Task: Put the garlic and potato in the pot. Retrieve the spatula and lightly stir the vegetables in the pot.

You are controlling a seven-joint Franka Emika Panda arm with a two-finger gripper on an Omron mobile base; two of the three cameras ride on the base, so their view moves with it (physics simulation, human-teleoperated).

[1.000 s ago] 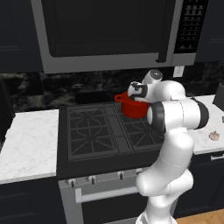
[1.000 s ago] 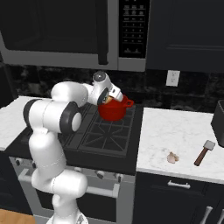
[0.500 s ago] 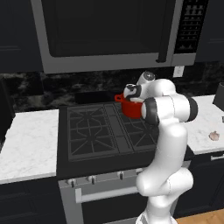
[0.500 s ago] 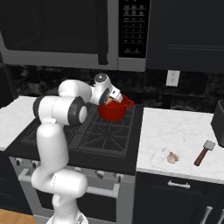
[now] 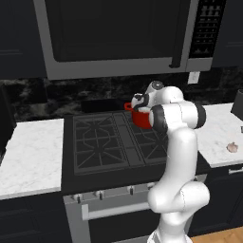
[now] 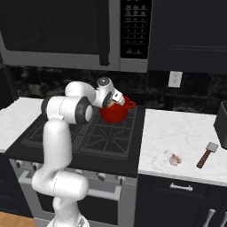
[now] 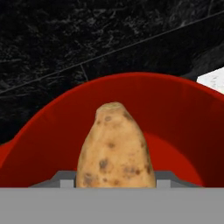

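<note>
Hand view puts the potato (image 7: 114,146) at centre bottom of the frame, standing lengthwise between the gripper's jaws, which are closed on its lower flanks at a middling width; the red bowl of the pot (image 7: 183,113) curves behind and around it. We read that framing as deliberate: the potato is carried nose-first over the pot's opening so that a release would drop it inside rather than on the stove. We cannot see whether the potato is below the rim or just above it. In the left base view the gripper (image 5: 138,102) sits right of centre, at the pot's (image 5: 140,118) upper edge, the pot standing at the back right of the stove (image 5: 102,142). The right base view shows the same from the other side: gripper (image 6: 111,100) at the pot's (image 6: 116,113) near rim, centre of frame. The garlic (image 6: 175,159) lies on the white counter (image 6: 186,137) at lower right, well apart from the pot, with the spatula (image 6: 206,154) further right, handle toward us. We judge the potato step to be near its end, with garlic and stirring not yet begun.
</note>
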